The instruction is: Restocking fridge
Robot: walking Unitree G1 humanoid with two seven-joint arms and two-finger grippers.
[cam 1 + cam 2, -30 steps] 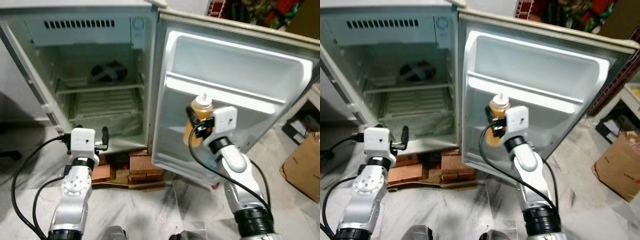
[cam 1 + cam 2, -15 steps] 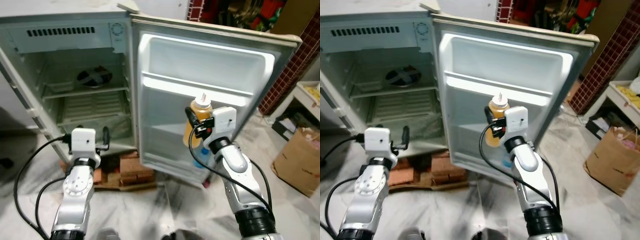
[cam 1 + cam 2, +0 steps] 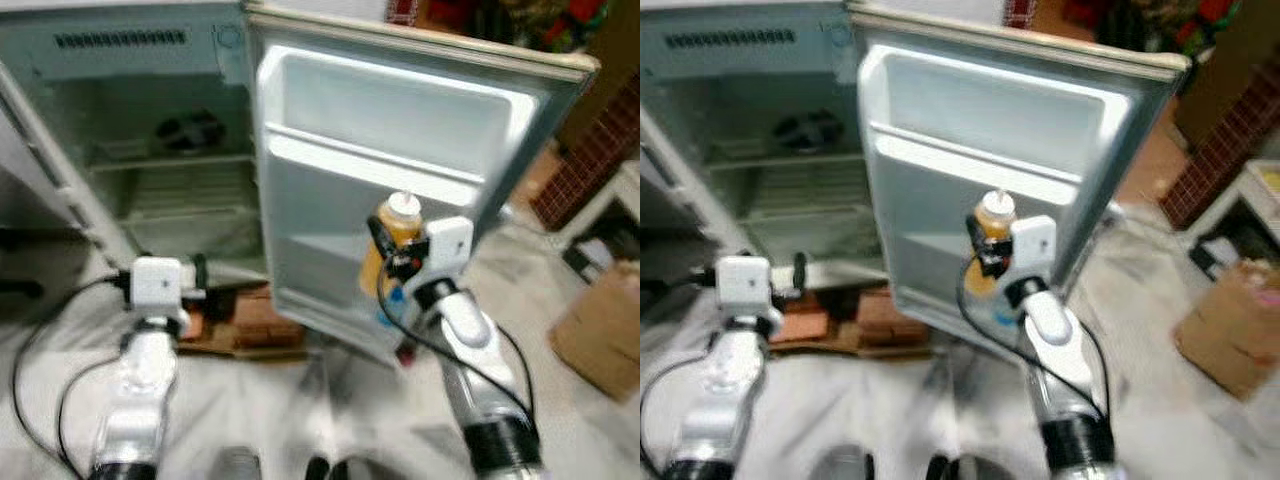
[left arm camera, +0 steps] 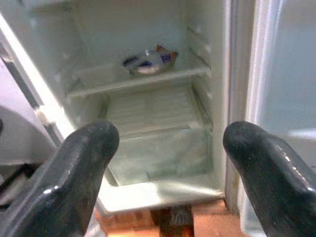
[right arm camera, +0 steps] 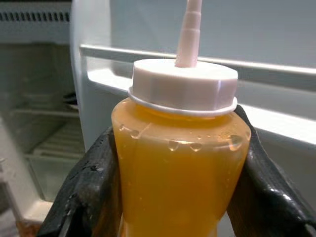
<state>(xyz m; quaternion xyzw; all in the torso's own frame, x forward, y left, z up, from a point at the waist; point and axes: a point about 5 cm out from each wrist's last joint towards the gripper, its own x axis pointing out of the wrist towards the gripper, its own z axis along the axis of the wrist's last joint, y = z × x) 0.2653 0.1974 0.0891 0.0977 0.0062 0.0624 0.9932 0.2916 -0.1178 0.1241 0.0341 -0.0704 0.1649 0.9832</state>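
Observation:
A squeeze bottle of orange sauce (image 3: 392, 240) with a white nozzle cap stays upright in my right gripper (image 3: 385, 262), which is shut on it; the black fingers (image 5: 94, 187) press both its sides. It hangs in front of the open fridge door (image 3: 330, 150), level with the lower door shelf. My left gripper (image 3: 197, 283) is open and holds nothing, low before the fridge cabinet (image 3: 120, 60). Its wrist view looks into the fridge, where a dark round dish (image 4: 148, 60) sits on the upper shelf above a crisper drawer (image 4: 158, 148).
Bricks (image 3: 255, 320) prop the fridge's base. A blue item (image 3: 392, 300) sits low in the door, behind my right arm. A cardboard box (image 3: 600, 330) stands on the floor at right, with a brick wall (image 3: 590, 150) behind it. Cables trail from both wrists.
The camera has shifted and the picture is blurred, so the fridge and door sit further left in view. Both grippers keep their pose; the bottle stays held.

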